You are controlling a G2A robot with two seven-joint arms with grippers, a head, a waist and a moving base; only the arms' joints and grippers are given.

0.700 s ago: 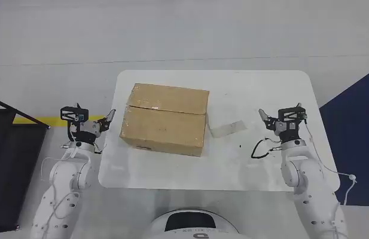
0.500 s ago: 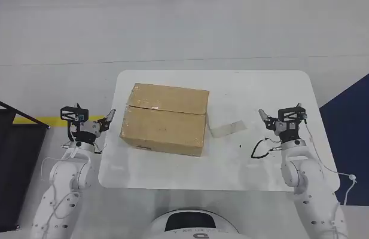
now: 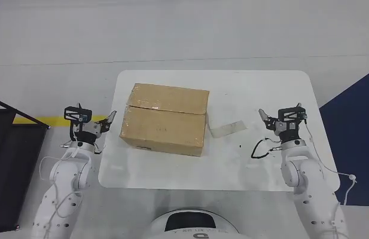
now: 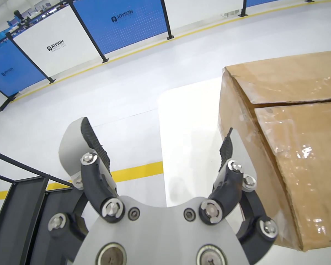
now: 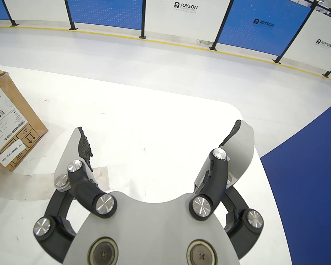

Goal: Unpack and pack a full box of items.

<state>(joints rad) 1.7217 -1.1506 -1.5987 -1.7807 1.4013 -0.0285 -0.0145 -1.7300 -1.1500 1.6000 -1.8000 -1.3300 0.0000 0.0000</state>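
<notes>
Closed cardboard box (image 3: 165,119), barcode labels (image 5: 5,128) on one side, sits on my worktop (image 3: 262,173), tape strip (image 3: 227,128) just beside; left jaws & right jaws wide, empty.

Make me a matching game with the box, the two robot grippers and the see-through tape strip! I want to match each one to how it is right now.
Things:
1. cardboard box
2. left gripper
3. right gripper
4. tape strip

States:
a. lying flat on the table
b. flaps closed
c. open, close beside the box
d. open, over bare table, away from the box

Pairs: 1-b, 2-c, 3-d, 4-a.
</notes>
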